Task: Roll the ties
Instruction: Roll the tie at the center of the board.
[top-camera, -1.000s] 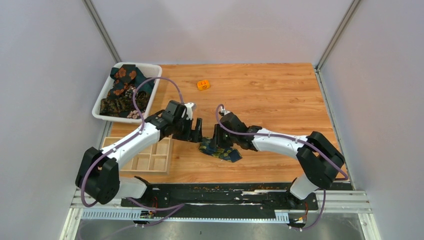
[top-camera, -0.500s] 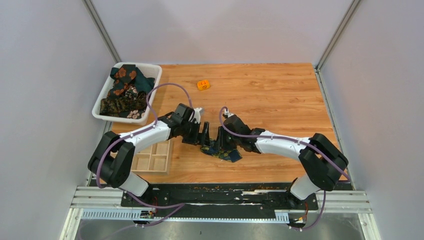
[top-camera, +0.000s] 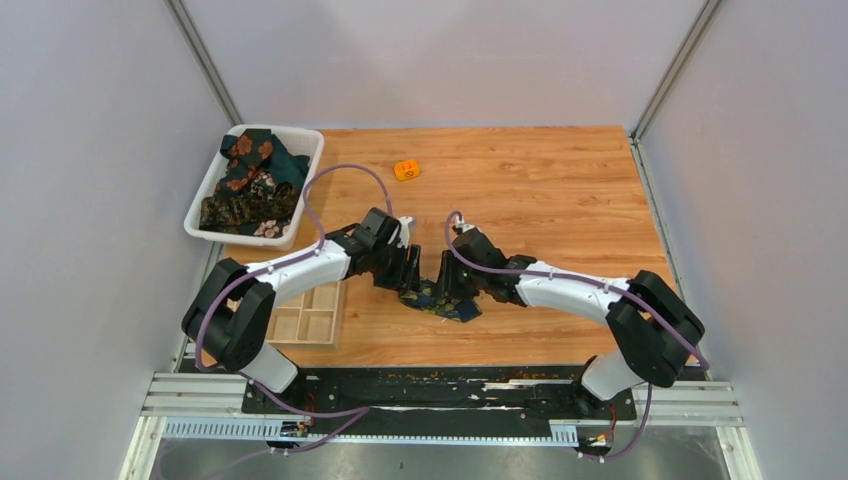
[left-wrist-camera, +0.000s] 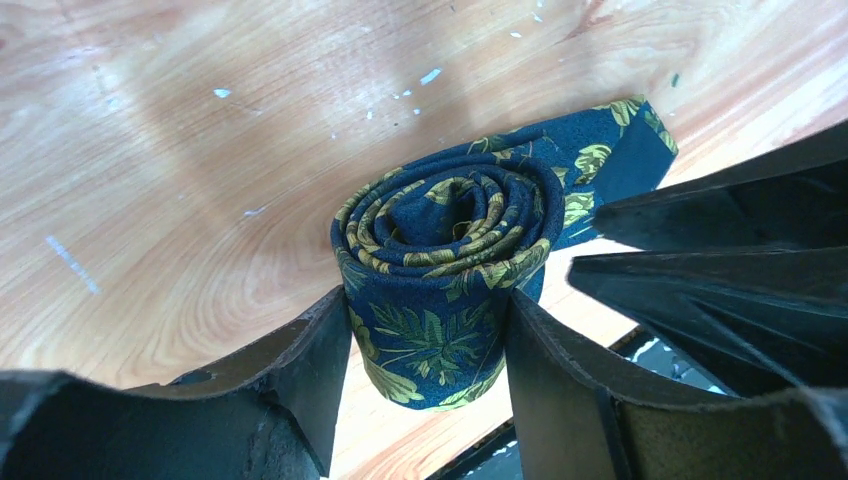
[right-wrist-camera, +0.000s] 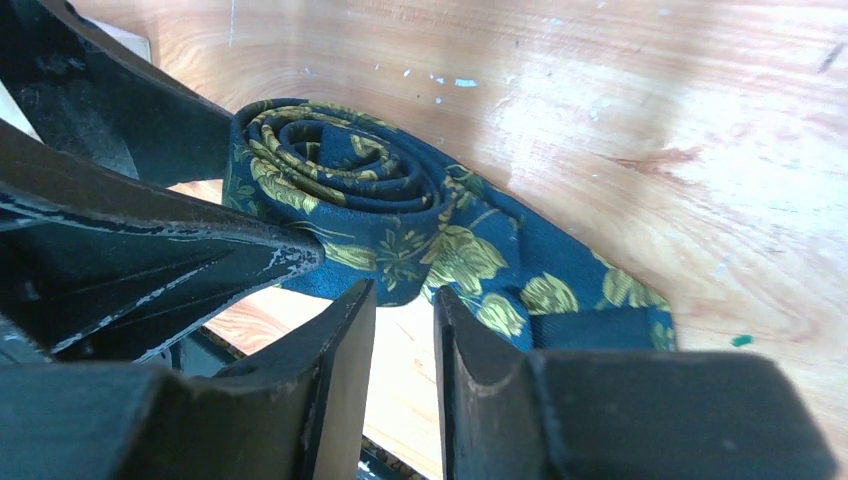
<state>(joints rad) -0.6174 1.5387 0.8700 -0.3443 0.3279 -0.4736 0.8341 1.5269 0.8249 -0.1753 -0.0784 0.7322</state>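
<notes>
Left hand (left-wrist-camera: 425, 325) grips rolled navy tie (left-wrist-camera: 450, 215); orange cube (top-camera: 406, 169) mark illegible.

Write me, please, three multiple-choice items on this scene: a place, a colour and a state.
1. Where do the other ties lie? A. in the white bin B. on the back wall C. at the far right
2. What colour are the flowers on the navy tie? A. orange B. white C. yellow-green
3. How does the navy tie lie? A. spread flat B. rolled in a coil, tail loose C. knotted
1 A: dark floral fabric fills the bin at far left. 2 C: both wrist views show yellow-green blooms. 3 B: its spiral shows, a short tail beside it.
</notes>
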